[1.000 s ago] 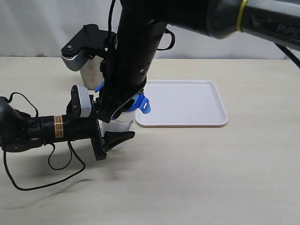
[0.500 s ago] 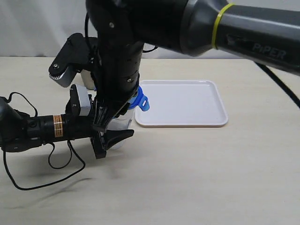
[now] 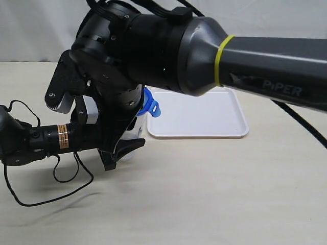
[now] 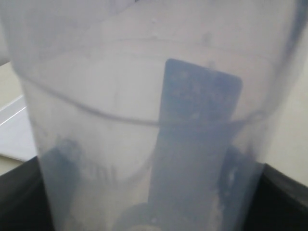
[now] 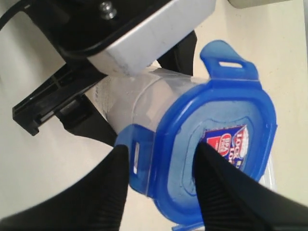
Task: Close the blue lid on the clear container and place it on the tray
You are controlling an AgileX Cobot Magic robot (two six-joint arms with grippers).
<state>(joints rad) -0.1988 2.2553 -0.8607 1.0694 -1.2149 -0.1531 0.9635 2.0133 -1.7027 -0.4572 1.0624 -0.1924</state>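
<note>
step in hand: locking the blue lid (image 5: 219, 127) onto the clear container (image 4: 144, 110); the transfer to the tray (image 3: 204, 133) is not yet begun. the container stands on the desk (image 3: 214, 199) just beside the tray's left edge, with the lid seated on its mouth.

my left gripper (image 3: 123, 149) is clamped on the container's lower body and steadies it. my right gripper (image 5: 160, 150) hangs over the lid with jaws partly apart, straddling one side flap (image 5: 137, 163): one finger outside it, one on the lid top. whether they pinch it i cannot tell.

next move, as i judge it: press each flap down, then carry the container onto the tray.
</note>
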